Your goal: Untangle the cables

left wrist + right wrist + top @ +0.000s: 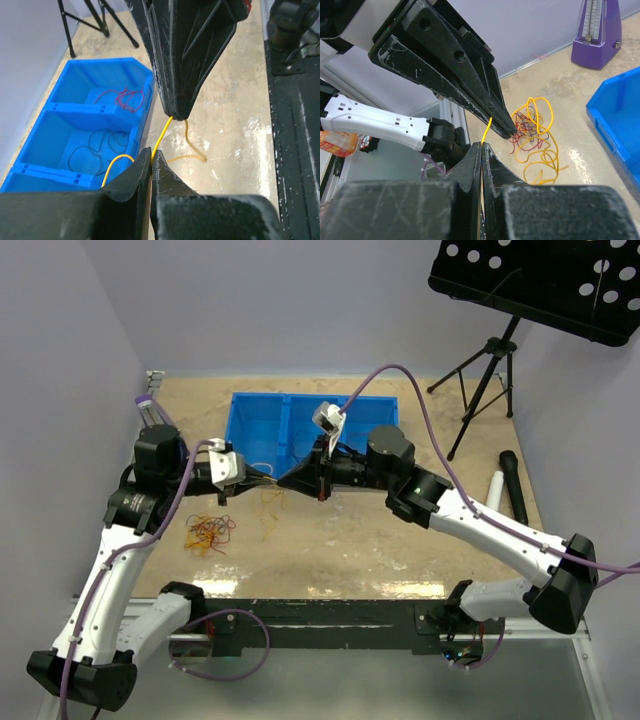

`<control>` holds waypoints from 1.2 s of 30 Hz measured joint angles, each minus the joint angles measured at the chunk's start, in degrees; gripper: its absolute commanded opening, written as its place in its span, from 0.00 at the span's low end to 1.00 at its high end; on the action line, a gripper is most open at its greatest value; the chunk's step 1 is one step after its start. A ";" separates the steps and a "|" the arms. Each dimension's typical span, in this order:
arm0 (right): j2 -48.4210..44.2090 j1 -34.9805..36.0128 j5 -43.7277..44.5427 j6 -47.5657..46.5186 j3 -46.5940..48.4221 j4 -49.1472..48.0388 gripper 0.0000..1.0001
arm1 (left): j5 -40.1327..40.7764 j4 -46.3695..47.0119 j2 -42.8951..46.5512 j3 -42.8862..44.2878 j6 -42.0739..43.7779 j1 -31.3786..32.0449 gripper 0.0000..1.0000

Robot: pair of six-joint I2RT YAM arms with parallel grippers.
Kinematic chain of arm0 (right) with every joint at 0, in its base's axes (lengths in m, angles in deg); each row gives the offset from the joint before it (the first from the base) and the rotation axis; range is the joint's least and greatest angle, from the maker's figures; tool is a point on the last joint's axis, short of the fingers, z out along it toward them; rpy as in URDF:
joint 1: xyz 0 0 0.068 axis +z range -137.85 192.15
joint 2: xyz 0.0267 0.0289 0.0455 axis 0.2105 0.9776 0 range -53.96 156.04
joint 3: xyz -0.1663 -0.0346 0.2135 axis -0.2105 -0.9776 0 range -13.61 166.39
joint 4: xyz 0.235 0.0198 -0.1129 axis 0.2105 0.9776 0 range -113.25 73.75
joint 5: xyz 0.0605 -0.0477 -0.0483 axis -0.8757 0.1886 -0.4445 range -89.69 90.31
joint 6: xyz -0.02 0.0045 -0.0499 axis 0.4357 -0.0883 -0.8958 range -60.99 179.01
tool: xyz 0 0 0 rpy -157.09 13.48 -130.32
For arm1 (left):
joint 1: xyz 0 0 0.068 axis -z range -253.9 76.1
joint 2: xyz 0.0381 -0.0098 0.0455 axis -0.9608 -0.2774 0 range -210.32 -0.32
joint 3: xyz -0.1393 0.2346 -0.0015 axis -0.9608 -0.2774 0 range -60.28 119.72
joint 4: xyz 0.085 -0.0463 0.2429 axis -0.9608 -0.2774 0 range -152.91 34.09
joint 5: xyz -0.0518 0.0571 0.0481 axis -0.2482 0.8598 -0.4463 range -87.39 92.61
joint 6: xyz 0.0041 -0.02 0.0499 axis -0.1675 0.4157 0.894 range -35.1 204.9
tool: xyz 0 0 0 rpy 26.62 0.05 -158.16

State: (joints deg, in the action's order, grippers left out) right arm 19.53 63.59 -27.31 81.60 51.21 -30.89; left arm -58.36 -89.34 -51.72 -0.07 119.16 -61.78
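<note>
Left gripper [151, 159] has its fingers pinched shut on the yellow cable [164, 134]. Right gripper [481, 150] is closed on the same cable. The two tips nearly meet nose to nose over the table [400, 540].

Around them, top view:
- Blue bin [300, 395] at 12 o'clock of the tips, close behind. It has a red cable [125, 97] in its end compartment and black cables [95, 147] in the middle one.
- Tangle [208, 533] of red, yellow and orange wires lies flat on the table at 7 o'clock of the left gripper, apart from the bin.
- Purple metronome [597, 35] is beyond the tangle, by the wall.
- Music stand [540, 285] on tripod legs [490, 370] at 2 o'clock.
- Black cylinder [513, 485] and white tube [494, 490] lie at 3 o'clock, at the table's right edge.
- Purple hose [400, 370] from the right arm arcs over the bin's right end.

The right gripper's body blocks the left wrist view of the table past the tips.

Yellow cable: the short taut span between the tips runs 9 to 3 o'clock. The slack drops toward 6 o'clock and curls on the table below the tips. A second yellow loop bends off beside the left fingers toward the bin.
</note>
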 measured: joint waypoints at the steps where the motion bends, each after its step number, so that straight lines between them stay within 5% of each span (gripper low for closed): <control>1: 0.00 0.00 0.15 -0.13 0.00 0.33 0.00 | 0.81 -0.02 0.31 -0.33 0.39 0.04 0.05; 14: -4.96 0.02 1.16 -0.37 1.07 2.23 0.00 | 17.05 3.06 3.26 -6.54 4.31 -0.13 0.02; 17: -5.09 0.04 1.55 -0.72 1.05 2.47 0.28 | 17.29 3.80 3.96 -6.27 3.58 -0.13 0.01; 20: -5.22 0.17 3.06 -1.29 -0.24 2.45 0.44 | 17.16 3.80 3.82 -4.39 2.14 -0.13 0.00; 27: -5.40 0.70 7.37 -2.58 -8.79 2.75 0.56 | 15.69 4.31 3.93 3.28 -2.25 -0.13 0.00; 36: -7.23 0.96 13.60 -2.64 -11.10 3.28 0.58 | 8.41 4.02 7.89 5.92 -3.26 -0.13 0.00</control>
State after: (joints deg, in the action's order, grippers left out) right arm 12.29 64.55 -13.71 78.96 40.11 -27.61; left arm -49.94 -85.32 -43.83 5.85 115.90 -61.91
